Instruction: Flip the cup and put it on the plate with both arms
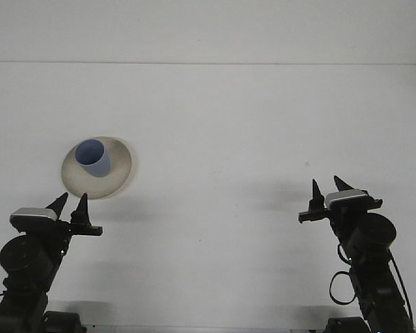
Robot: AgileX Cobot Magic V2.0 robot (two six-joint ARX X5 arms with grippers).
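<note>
The white table (222, 139) fills the view. On its left part sits the plate (118, 177), cream and round, with the blue cup (93, 158) standing on it, mouth up. The right gripper (328, 189) hangs over bare table, well apart from the plate — fingers spread, grasping nothing. The left gripper (69, 202) hovers just beside the plate's near edge — also released and empty.

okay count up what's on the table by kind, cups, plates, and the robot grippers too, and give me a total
Cups: 1, blue cup
Plates: 1, cream plate
Grippers: 2, left gripper, right gripper
Total: 4
</note>
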